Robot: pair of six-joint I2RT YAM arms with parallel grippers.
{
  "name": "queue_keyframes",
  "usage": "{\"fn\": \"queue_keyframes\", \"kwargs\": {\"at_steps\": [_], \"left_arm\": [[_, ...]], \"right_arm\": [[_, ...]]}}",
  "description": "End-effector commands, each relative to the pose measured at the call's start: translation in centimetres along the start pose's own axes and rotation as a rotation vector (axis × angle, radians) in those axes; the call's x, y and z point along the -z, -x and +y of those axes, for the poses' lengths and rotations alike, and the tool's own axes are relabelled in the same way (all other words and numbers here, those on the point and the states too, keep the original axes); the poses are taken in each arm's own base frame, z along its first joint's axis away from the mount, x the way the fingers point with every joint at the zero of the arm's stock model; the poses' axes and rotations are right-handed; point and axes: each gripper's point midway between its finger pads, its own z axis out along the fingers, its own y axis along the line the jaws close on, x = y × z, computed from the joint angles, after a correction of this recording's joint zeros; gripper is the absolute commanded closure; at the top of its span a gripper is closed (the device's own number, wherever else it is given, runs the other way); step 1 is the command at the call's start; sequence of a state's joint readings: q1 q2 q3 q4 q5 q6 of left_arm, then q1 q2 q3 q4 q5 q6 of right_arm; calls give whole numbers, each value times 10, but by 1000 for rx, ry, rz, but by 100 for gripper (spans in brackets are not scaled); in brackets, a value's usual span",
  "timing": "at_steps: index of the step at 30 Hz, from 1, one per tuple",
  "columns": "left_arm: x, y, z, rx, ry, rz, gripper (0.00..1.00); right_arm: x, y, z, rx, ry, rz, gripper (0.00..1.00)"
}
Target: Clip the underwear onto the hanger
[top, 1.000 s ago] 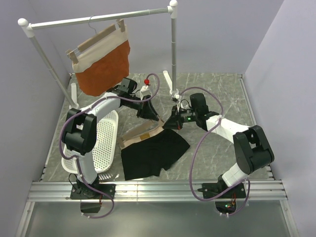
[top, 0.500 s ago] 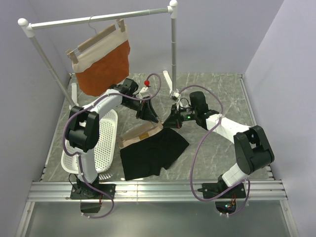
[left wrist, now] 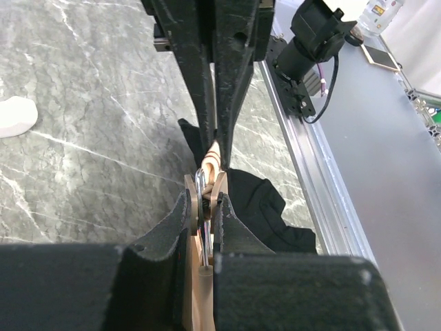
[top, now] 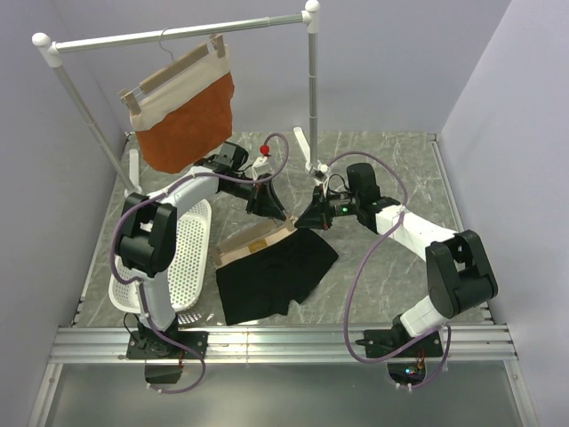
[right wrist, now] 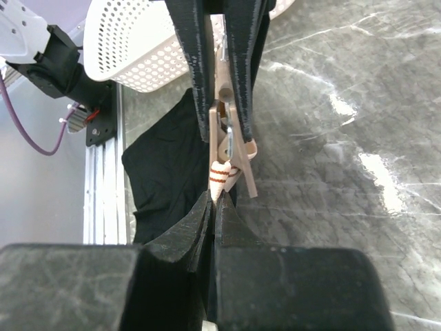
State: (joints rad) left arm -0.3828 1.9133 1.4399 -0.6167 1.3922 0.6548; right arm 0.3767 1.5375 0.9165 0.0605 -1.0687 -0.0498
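Note:
The black underwear (top: 267, 276) lies on the table in the top view, its tan waistband along the pale wooden hanger (top: 265, 235). My left gripper (top: 277, 213) is shut on one of the hanger's wooden clips (left wrist: 207, 181), at the metal spring. My right gripper (top: 304, 222) faces it from the right, shut on the striped tip of the waistband (right wrist: 219, 176) just below the clip (right wrist: 234, 148). In the left wrist view my left gripper (left wrist: 205, 203) grips the clip, with black fabric (left wrist: 269, 207) beyond. In the right wrist view my right gripper (right wrist: 215, 200) pinches the waistband. The hanger's hook is hidden.
A white perforated basket (top: 182, 258) lies at the left, also in the right wrist view (right wrist: 151, 41). A rust-orange garment (top: 182, 120) hangs on a second hanger from the clothes rack (top: 178, 36) at the back. The metal rail (top: 284, 342) runs along the near edge.
My right gripper has drawn slightly up and back, pulling the underwear's right edge a little to the left. My left gripper has barely moved.

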Motion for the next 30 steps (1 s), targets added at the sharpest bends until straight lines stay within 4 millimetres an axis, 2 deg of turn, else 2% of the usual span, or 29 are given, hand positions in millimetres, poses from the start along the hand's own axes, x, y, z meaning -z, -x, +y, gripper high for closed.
{"fn": "queue_keyframes", "kwargs": {"at_steps": [1,9,12,14,16,24,30], "left_arm": [[5,18,5,-106,40,-10,100],[4,16,-2,-108,-10,-7,99],[4,14,-4,-103,-20,-1,93],[5,15,-5,-102,-22,0,79],[4,14,-5,-102,-17,7,72],[5,17,3,-107,33,11,65],[7,20,8,-96,87,17,55]], "right_arm": [[6,37,15,103,33,-69,100],[5,40,8,109,3,-78,100],[5,42,7,110,-6,-80,100],[4,41,6,108,-8,-78,100],[5,42,6,108,-9,-81,100],[6,49,11,107,10,-91,100],[7,49,14,104,18,-88,100]]}}
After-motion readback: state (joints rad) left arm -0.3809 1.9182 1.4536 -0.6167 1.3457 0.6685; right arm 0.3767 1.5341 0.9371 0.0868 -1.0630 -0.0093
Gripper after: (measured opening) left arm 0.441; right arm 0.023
